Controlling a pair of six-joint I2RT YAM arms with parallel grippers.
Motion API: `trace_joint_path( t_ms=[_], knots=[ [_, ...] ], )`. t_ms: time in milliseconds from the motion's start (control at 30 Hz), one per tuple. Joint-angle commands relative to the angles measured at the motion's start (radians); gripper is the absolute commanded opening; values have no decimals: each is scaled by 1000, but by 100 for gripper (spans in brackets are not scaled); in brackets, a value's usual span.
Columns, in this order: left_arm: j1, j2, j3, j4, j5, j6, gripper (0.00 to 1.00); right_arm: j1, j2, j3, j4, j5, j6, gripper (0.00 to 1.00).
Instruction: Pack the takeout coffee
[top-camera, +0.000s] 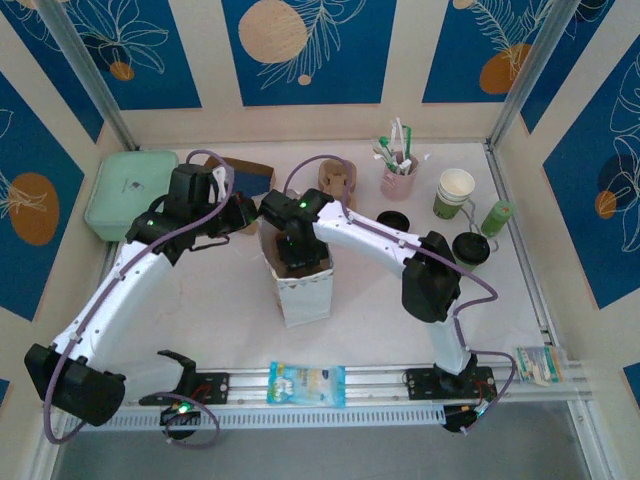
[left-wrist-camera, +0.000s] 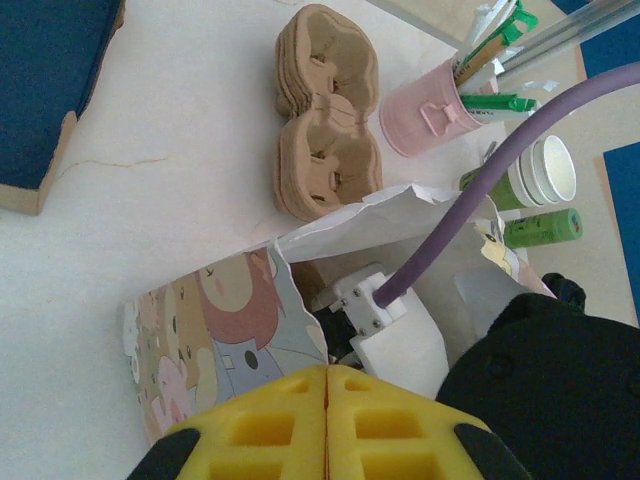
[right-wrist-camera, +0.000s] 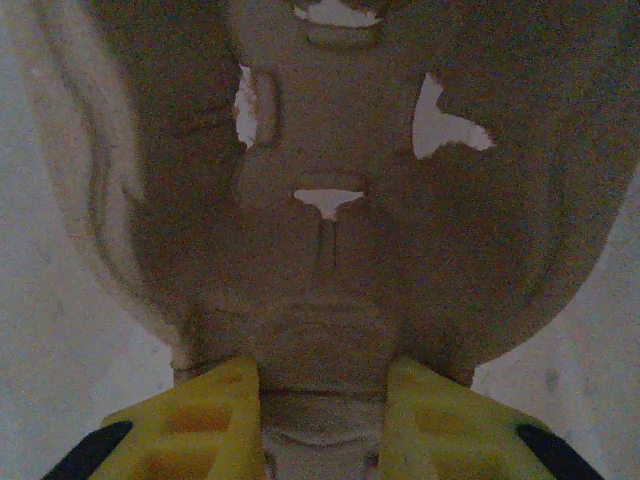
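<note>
Takeout coffee cup (top-camera: 455, 193) is cream over green; bag (left-wrist-camera: 215, 330) shows seemingly cartoon prints.

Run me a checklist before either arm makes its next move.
1. Right gripper clamped on the pulp cup carrier: ok.
2. Carrier lowered into the paper bag: ok. Seated flat on the bottom: cannot tell.
3. Bag standing upright with its mouth open: ok.
4. Left gripper shut at the bag's rim: ok. Whether it actually pinches the paper: cannot tell.
5. Coffee cup lidded and ready to pack: not ok. Its top is open, and a black lid lies on the table near it.
</note>
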Motion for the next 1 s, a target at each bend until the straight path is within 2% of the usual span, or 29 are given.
trace_joint_path(
  t_ms=[0,967],
  knots=[
    [-10,-31,-2,20,12,-10,10,-6,8,-24,-5,-25,20,27],
    [-12,-56,-22,53,41,-27,10,-11,37,-112,59,-49,48,26]
  ],
)
